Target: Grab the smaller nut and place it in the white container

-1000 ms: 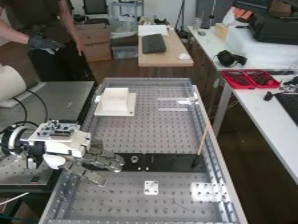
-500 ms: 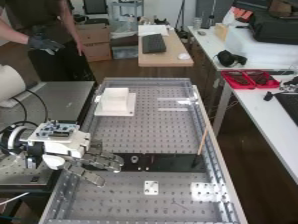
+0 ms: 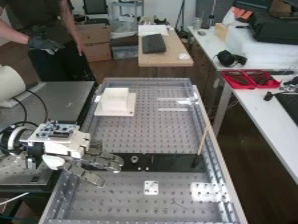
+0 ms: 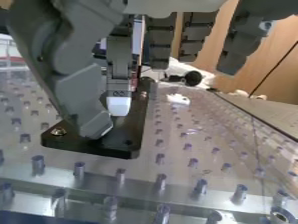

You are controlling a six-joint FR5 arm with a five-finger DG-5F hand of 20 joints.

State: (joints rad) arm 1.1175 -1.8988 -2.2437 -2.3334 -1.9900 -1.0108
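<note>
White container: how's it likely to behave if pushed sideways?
Likely stiff: the white container has straight, boxy edges. Tipping seems unlikely, since the boxy part sits on a wider, flat base. It might slide instead, as the bench top looks glossy, though I can't tell whether it's fastened down.

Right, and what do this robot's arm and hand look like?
The arm is smooth, white and rounded, with thin black cables looping beside it. The hand has a white body, with a dark, board-like piece on top. Its fingers are dark grey, blocky and segmented; in the wrist view a white, blunt fingertip stands out.
</note>
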